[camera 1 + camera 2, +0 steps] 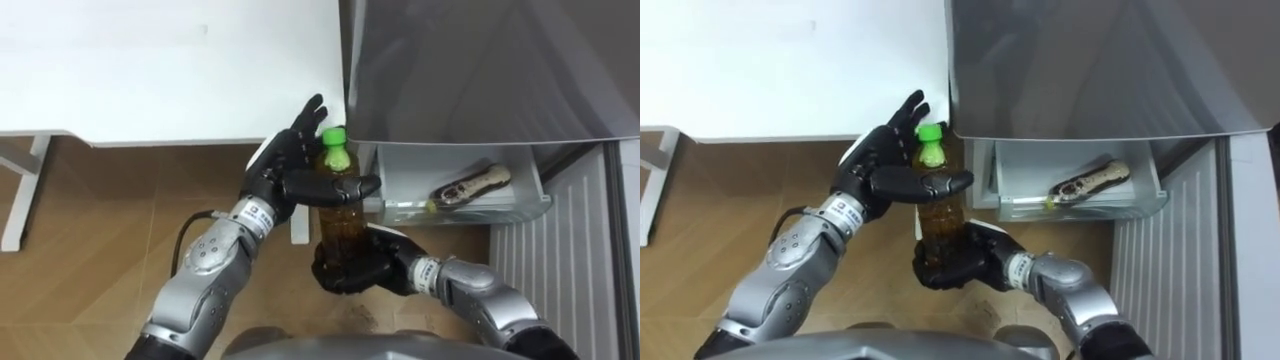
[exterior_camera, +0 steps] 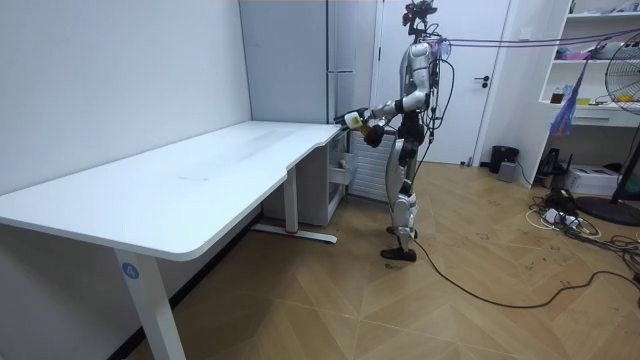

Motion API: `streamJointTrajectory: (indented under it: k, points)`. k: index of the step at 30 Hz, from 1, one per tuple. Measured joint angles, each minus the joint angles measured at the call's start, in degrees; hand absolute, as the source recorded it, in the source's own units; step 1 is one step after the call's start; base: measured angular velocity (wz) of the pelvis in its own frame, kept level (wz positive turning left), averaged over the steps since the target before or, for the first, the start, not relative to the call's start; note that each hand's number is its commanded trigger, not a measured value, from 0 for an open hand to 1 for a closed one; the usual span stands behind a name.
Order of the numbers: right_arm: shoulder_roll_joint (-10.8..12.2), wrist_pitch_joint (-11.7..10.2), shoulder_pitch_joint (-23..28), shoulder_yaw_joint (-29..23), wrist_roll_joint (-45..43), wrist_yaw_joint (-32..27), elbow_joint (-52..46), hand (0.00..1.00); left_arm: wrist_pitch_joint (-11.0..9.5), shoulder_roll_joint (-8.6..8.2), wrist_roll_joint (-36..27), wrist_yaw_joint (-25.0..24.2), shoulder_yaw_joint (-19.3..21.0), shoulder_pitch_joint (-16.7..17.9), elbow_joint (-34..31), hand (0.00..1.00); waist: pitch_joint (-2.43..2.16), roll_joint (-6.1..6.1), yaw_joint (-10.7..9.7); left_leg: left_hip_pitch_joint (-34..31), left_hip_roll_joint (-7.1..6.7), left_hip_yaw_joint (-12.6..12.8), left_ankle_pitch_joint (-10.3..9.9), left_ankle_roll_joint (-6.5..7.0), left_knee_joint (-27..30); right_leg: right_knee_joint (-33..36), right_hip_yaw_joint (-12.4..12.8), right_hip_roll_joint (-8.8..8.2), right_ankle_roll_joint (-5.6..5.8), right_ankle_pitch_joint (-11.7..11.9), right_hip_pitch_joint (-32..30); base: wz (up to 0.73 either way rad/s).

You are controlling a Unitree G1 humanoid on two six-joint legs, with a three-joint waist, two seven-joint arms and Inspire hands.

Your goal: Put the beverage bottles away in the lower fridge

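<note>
While both hands share the bottle, the gravest risk, as I judge it, is a drop. The right hand is wrapped round the bottle's lower half from beneath. The left hand lays its thumb across the shoulder, with straight fingers behind the green cap. If either lets go before the other has a firm hold, the bottle could tip out and fall to the wood floor. A lesser risk is a knock: the bottle is held near the desk's corner and the fridge's lower edge, so a careless swing could strike either. Smaller again, a second bottle lies on its side in the open lower bin, and a newcomer set against it may roll or jam. As for the room, the tall grey fridge stands against the wall, the long white desk runs up beside it, and the robot stands upright before the fridge, at the desk's corner.
</note>
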Motion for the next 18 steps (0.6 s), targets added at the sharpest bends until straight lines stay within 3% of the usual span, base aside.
streamJointTrajectory:
  k: [3, 4, 6, 8, 10, 18]
  points:
    - [-0.1, 0.0, 0.6, -2.4, 0.0, -0.3, 0.8, 1.0, 0.6, 2.01, 0.5, 1.0, 0.6, 0.0, -3.8, 0.0, 0.25, 0.34, 1.3, 0.0, 0.11, -0.1, 0.0, -0.01, 0.0, 0.0, 0.0, 0.12, -0.07, 0.0, 0.0, 0.0]
    - [-0.1, 0.0, 0.7, -2.7, 0.0, -0.7, 1.0, 1.0, 0.5, 1.85, 0.5, 1.4, 1.6, 0.0, -5.1, 0.0, 0.31, 0.42, 1.7, 0.0, 0.12, -0.1, 0.0, -0.02, 0.0, 0.0, 0.0, 0.13, -0.07, 0.0, 0.0, 0.0]
    - [-0.1, 0.0, 0.7, -3.0, 0.0, -1.4, 1.4, 1.0, -2.1, 1.01, 0.4, 3.4, 5.0, -0.5, -9.1, 0.0, 0.36, 0.5, 2.3, 0.2, 0.13, -0.1, 0.0, -0.06, -0.1, 0.0, -0.1, 0.14, -0.07, 0.0, 0.2, 0.0]
    - [-0.2, 0.0, 0.9, -3.0, 0.0, -1.5, 1.4, 1.0, -7.6, 0.28, -0.1, 5.1, 8.5, -2.0, -12.8, 0.0, 0.42, 0.58, 2.9, 0.9, 0.09, -0.1, 0.1, -0.07, -0.4, -0.2, 0.0, 0.15, -0.07, 0.0, 1.0, 0.0]
    - [-0.2, -0.2, 0.9, -3.2, -0.3, -1.5, 1.4, 1.0, -9.6, 0.29, 0.0, 6.0, 10.3, -2.4, -14.3, 0.0, 0.4, 0.62, 3.5, 1.6, 0.05, 0.0, 0.1, -0.07, -0.9, -0.2, 0.0, 0.14, -0.05, 0.0, 1.3, -0.05]
    - [-0.1, -0.2, 1.0, -4.2, -0.8, -0.6, 1.5, 1.0, -9.9, -0.62, 1.0, 8.7, 13.6, -1.8, -14.9, 0.0, 0.14, 0.91, 4.3, 1.6, 0.04, -0.2, 0.1, -0.07, -1.2, -0.2, -0.2, 0.12, -0.05, 0.0, 1.1, -0.01]
